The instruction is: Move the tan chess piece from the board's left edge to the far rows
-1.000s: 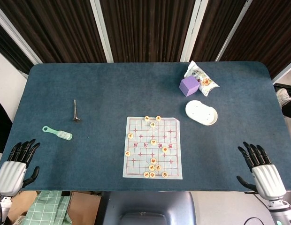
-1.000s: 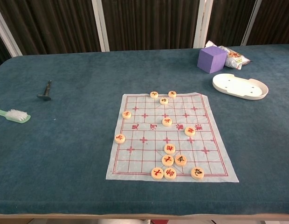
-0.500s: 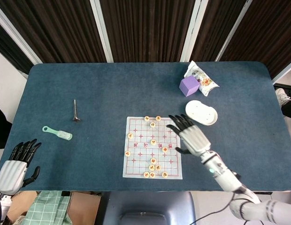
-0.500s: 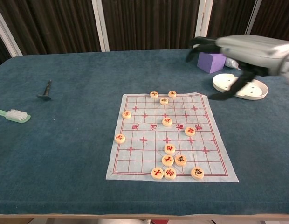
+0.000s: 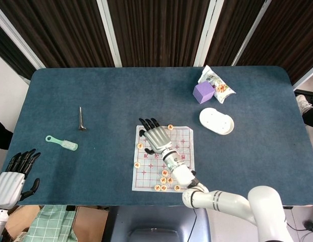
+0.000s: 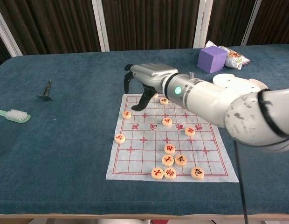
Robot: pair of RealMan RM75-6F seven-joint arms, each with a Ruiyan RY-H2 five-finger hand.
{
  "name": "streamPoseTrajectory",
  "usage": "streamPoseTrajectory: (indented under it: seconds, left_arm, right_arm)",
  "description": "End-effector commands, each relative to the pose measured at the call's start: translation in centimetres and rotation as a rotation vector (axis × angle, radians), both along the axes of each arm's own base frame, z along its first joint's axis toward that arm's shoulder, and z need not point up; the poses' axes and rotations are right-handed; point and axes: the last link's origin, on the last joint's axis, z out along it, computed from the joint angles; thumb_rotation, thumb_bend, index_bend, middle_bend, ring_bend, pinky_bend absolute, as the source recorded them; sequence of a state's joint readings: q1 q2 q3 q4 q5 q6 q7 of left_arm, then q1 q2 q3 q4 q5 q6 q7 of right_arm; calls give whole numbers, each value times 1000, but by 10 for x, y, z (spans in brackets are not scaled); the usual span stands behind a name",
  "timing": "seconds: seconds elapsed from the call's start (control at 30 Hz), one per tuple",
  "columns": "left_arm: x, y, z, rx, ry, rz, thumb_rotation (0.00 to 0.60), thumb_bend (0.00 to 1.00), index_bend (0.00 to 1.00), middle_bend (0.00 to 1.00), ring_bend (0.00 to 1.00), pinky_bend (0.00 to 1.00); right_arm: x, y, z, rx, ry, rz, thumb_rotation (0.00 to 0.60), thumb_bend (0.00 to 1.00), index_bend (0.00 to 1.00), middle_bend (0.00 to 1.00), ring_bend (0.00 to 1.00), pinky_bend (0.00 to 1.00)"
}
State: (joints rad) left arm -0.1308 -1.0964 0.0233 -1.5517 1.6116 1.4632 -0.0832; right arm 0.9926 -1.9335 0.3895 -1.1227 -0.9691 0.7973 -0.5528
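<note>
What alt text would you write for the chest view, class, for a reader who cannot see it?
The right robot hand hangs open over the far left corner of a paper chess board, just above a tan chess piece on its left edge. More tan pieces dot the board; a purple cube and white dish sit far right.

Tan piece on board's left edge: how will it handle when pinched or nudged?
The tan piece is a low flat disc, so it probably slides rather than tips. The paper board looks thin and may shift or wrinkle. Likely light; the right hand has little height to pinch.
</note>
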Motion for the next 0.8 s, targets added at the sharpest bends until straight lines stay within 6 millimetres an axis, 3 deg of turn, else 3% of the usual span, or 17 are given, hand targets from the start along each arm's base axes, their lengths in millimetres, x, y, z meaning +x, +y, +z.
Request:
streamPoseTrajectory:
  seconds: [0.03, 0.8]
  left_arm:
    - [0, 0, 0, 0, 0, 0, 600, 462, 0, 0, 0, 47]
    - [0, -1, 3, 2, -7, -2, 600, 462, 0, 0, 0, 47]
  right_arm:
    - [15, -2, -24, 27, 20, -6, 600, 431, 519, 0, 0, 0]
    - [2, -7, -43, 14, 89, -17, 600, 431, 563, 13, 0, 0]
